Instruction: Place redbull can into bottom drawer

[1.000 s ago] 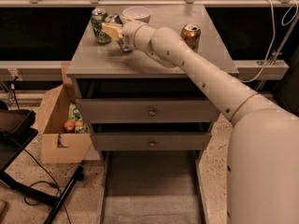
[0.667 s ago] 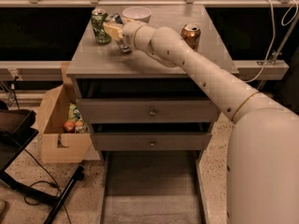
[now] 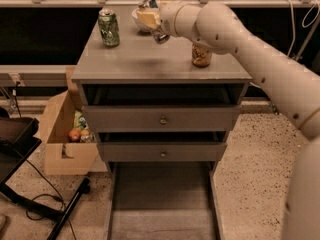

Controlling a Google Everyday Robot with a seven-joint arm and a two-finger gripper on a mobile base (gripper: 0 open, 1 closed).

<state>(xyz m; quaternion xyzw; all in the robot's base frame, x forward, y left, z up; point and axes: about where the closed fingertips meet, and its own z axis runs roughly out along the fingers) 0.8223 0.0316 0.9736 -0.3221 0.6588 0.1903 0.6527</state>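
Note:
My gripper [image 3: 151,20] is above the back middle of the grey cabinet's top [image 3: 160,66]. It is shut on the redbull can [image 3: 160,35] and holds it tilted, clear of the top. The can's silver top shows above the yellowish fingers [image 3: 146,18], its lower end below them. A shadow lies on the cabinet top under it. The bottom drawer [image 3: 162,204] is pulled out towards me at floor level, a long shallow grey tray with side rails. The arm reaches in from the right.
A green can [image 3: 108,28] stands at the top's back left, and an orange-gold can [image 3: 201,55] at the right. A white bowl [image 3: 137,19] sits behind the gripper. Two knobbed drawers [image 3: 161,119] stand slightly open. A cardboard box [image 3: 62,144] and a black stand [image 3: 20,144] are on the floor at left.
The gripper has risen and moved right with the redbull can, lifting it off the cabinet top. The view of the cabinet has not shifted.

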